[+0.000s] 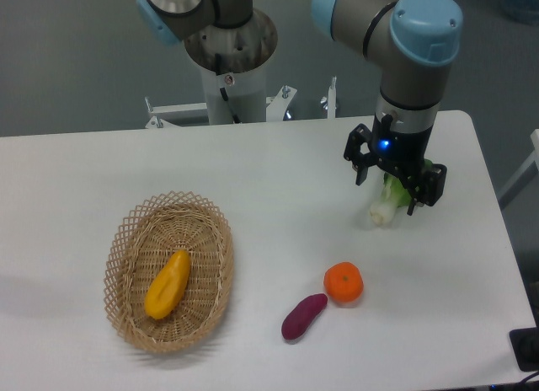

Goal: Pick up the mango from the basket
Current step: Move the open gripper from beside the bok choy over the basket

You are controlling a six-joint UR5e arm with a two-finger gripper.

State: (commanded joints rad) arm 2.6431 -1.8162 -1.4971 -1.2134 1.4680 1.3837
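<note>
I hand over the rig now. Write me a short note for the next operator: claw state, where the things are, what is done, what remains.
Claw: over the table's right side, above a pale green vegetable; open.
Mango: lies in the basket, front left, untouched.
Tangerine and purple sweet potato: on the table, outside the basket.
Done: nothing yet.
Left: move to the basket, grasp the mango, lift it.

I have one fixed view, set high in front of the white surface (pixel 253 180) and angled steeply down, facing the arm's base (pixel 229 54) at the far edge. It sits at middling range: nearly the whole surface fits, its left side cropped, the arm's upper joints cut off above the base.
</note>
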